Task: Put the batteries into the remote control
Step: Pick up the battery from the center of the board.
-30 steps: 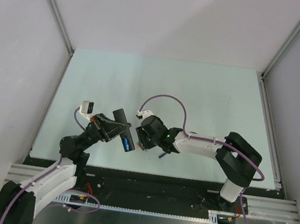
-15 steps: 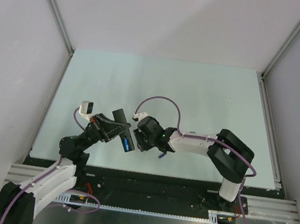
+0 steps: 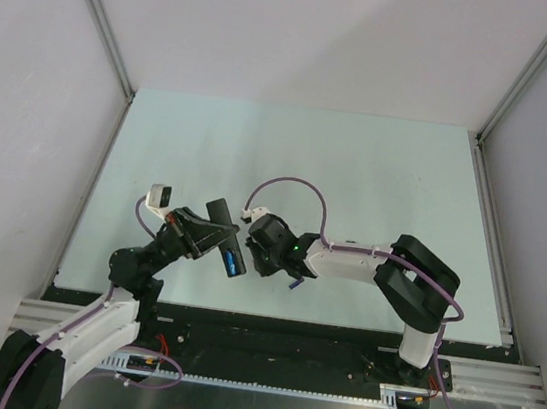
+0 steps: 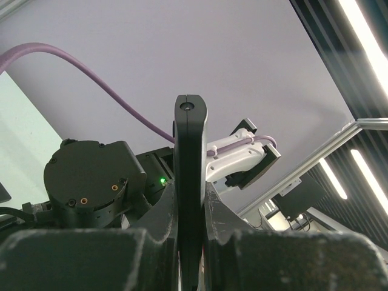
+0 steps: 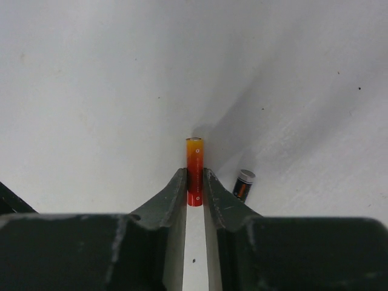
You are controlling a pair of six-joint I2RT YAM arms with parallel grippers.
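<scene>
Fingers (image 5: 174, 195) of right gripper (image 5: 194, 180) clamp a red-orange cylindrical battery (image 5: 194, 159) protruding beyond their tips; a second dark, orange-banded battery (image 5: 244, 184) lies on the pale table (image 3: 358, 175) just beside. Left gripper (image 4: 191, 197) pinches the slim black plastic remote control (image 4: 191, 133), held near the right gripper

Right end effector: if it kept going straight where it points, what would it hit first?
Probably the table: the orange battery gripped in the right end effector would touch first. A loose battery lies just beside that line. Depth is unclear.
</scene>
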